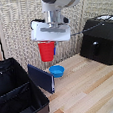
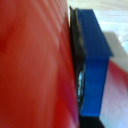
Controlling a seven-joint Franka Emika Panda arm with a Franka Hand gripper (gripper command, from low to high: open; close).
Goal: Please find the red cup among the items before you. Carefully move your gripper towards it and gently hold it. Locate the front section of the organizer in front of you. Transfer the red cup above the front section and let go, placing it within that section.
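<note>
The red cup (image 1: 47, 50) hangs in the air under the white wrist block, held by my gripper (image 1: 48, 47); a dark-blue finger shows at its side. It is well above the table, above the blue bowl (image 1: 57, 71) and to the exterior view's right of the organizer (image 1: 17, 97). The black organizer sits at the exterior view's lower left, with a thin divider across it; the compartment nearer the camera (image 1: 18, 107) looks larger. In the wrist view the red cup (image 2: 32, 65) fills most of the picture, pressed against a blue finger (image 2: 95, 60).
A dark-blue flat panel (image 1: 41, 77) leans at the organizer's side next to the bowl. A black boxy appliance (image 1: 100, 40) with a handle stands at the exterior view's right. Light wooden table (image 1: 91, 88) underneath, bamboo screen behind.
</note>
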